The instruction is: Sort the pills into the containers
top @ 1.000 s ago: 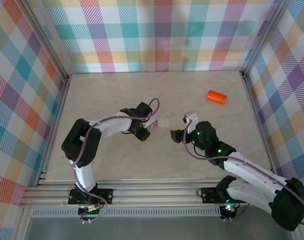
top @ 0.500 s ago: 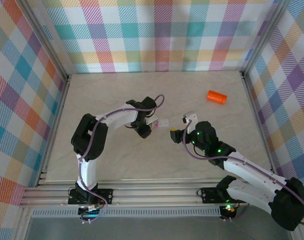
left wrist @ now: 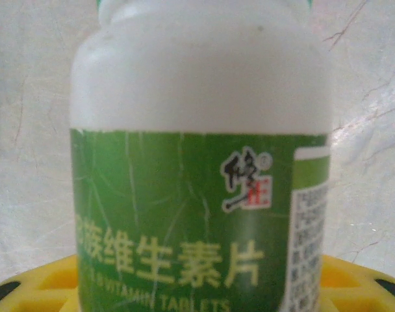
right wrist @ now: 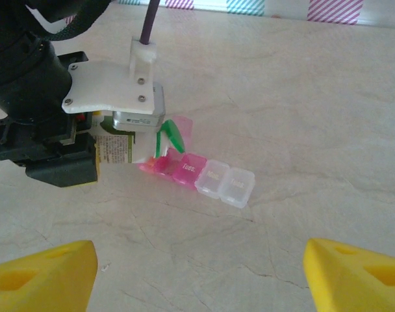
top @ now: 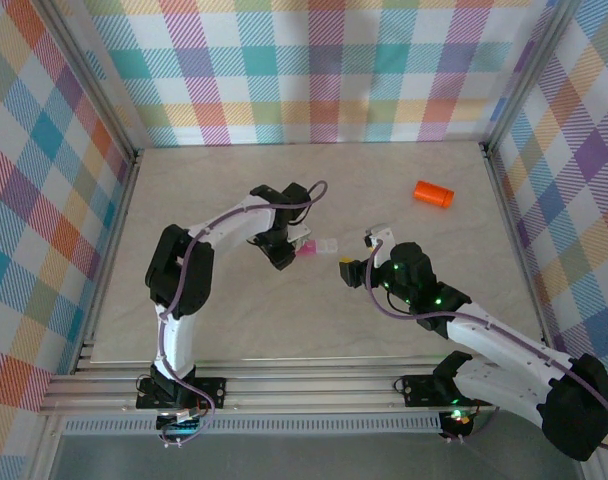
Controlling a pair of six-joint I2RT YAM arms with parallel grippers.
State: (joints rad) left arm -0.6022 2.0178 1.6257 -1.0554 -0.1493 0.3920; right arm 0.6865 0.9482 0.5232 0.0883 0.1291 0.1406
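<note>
My left gripper (top: 281, 243) is shut on the white bottle (left wrist: 197, 162), which has a green label; its yellow fingertips (left wrist: 35, 286) show beneath it. In the right wrist view the bottle (right wrist: 119, 148) lies tipped, its green cap (right wrist: 172, 138) flipped open at the pink end of a strip pill box (right wrist: 204, 174). The strip (top: 319, 247) has pink and clear compartments, and one pink lid stands open. My right gripper (right wrist: 197, 279) hangs wide open in front of the strip, holding nothing. The orange vial (top: 433, 194) lies on its side at the back right. I cannot make out loose pills.
Checkered walls and metal rails (top: 504, 200) close in the pale marbled tabletop (top: 224, 310). My right gripper (top: 362, 252) sits just right of the strip. The left arm's black wrist body (right wrist: 35, 123) looms over the strip's left end.
The left arm has swung its forearm toward the back while the bottle stays at the strip's left end. The right arm has not moved.
</note>
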